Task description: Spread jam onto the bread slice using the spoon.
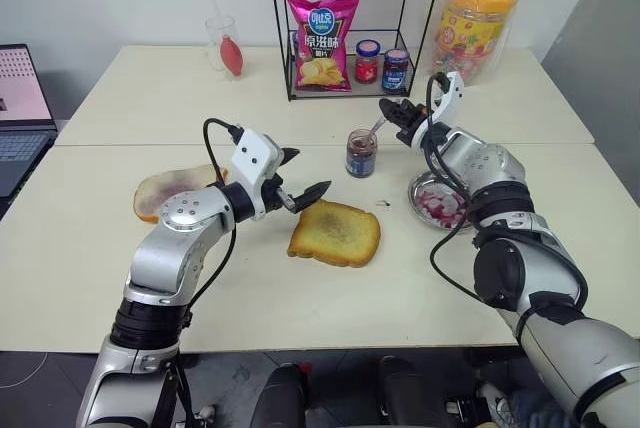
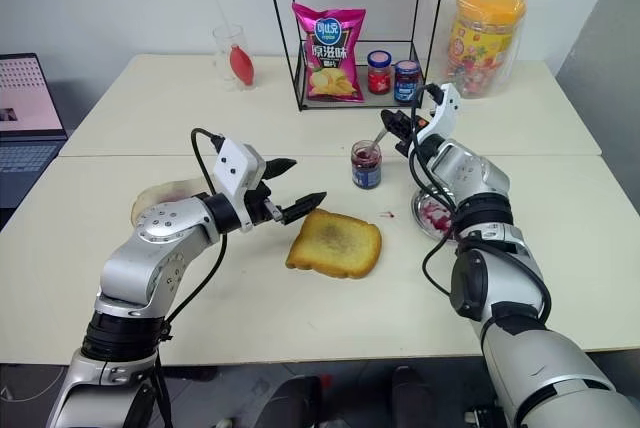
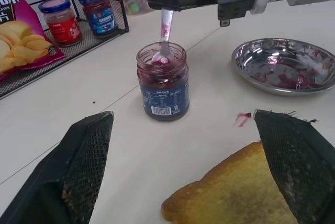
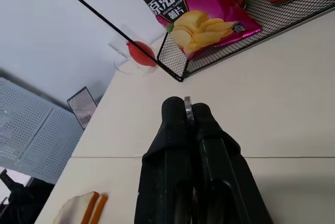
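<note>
The small glass jar of dark jam (image 1: 361, 153) stands open at mid-table. The spoon (image 3: 165, 31) leans into it, bowl down in the jam and smeared purple. My right gripper (image 1: 386, 106) is shut on the spoon's handle just above and behind the jar; a sliver of the metal handle (image 4: 187, 110) shows between its closed fingers. The golden-brown bread slice (image 1: 335, 233) lies flat in front of the jar. My left gripper (image 1: 308, 172) hovers open at the slice's left edge, empty, pointing toward the jar.
A steel dish (image 1: 416, 191) smeared with jam sits right of the bread. A paler slice with a purple smear (image 1: 165, 191) lies at the left. At the back, a wire rack (image 1: 290, 88) holds a chips bag (image 1: 322, 43) and three lidded jars (image 1: 382, 63).
</note>
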Available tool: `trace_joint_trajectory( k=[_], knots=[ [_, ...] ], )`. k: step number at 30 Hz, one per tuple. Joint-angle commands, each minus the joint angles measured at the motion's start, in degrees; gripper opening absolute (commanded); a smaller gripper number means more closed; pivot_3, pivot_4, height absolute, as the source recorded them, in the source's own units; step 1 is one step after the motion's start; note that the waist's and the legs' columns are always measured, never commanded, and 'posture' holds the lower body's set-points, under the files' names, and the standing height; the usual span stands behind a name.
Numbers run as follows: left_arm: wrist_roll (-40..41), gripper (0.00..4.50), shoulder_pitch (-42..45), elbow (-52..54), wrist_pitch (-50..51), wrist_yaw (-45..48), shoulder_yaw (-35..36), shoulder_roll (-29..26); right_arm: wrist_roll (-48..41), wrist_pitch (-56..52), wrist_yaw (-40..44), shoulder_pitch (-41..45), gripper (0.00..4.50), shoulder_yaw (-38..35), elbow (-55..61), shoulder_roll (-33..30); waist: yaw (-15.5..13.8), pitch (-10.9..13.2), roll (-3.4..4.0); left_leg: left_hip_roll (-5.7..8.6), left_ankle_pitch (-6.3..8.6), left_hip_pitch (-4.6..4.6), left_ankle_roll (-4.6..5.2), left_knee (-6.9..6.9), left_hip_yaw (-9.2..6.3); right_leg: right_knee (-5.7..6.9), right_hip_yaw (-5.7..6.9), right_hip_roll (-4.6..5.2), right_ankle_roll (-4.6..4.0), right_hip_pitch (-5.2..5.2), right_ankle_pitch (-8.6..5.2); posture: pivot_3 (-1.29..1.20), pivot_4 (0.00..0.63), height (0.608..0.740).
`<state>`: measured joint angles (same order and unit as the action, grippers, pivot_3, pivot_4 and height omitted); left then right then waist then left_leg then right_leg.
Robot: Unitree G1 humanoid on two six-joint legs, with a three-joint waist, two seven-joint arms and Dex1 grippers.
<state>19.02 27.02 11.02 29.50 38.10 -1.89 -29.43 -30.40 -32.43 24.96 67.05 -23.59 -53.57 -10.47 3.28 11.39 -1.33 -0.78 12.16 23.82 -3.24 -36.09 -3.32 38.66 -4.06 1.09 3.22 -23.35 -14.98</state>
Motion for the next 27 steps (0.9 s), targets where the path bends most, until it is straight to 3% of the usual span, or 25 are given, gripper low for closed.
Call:
trace_joint_trajectory(
  k=[1, 27],
  knots=[
    [-0.3, 4.50, 1.4, 0.8, -1.4, -0.2, 0.7, 0.4, -2.0, -0.7, -0.3, 1.9, 0.09, -1.3, 3.1, -0.5, 0.0, 0.0, 0.00, 0.00, 0.00, 0.00, 0.00, 0.00, 0.00, 0.00, 0.00, 0.00, 0.00, 0.00, 0.00, 0.00, 0.150, 0.740],
    [-0.9, 4.50, 2.5, -0.4, -2.5, 0.3, 0.1, 1.3, -6.9, -2.9, -4.2, 2.4, 0.09, -6.7, 2.3, -1.2, 0.0, 0.0, 0.00, 0.00, 0.00, 0.01, 0.00, 0.00, 0.00, 0.00, 0.00, 0.00, 0.00, 0.00, 0.00, 0.00, 0.150, 0.740]
  ],
)
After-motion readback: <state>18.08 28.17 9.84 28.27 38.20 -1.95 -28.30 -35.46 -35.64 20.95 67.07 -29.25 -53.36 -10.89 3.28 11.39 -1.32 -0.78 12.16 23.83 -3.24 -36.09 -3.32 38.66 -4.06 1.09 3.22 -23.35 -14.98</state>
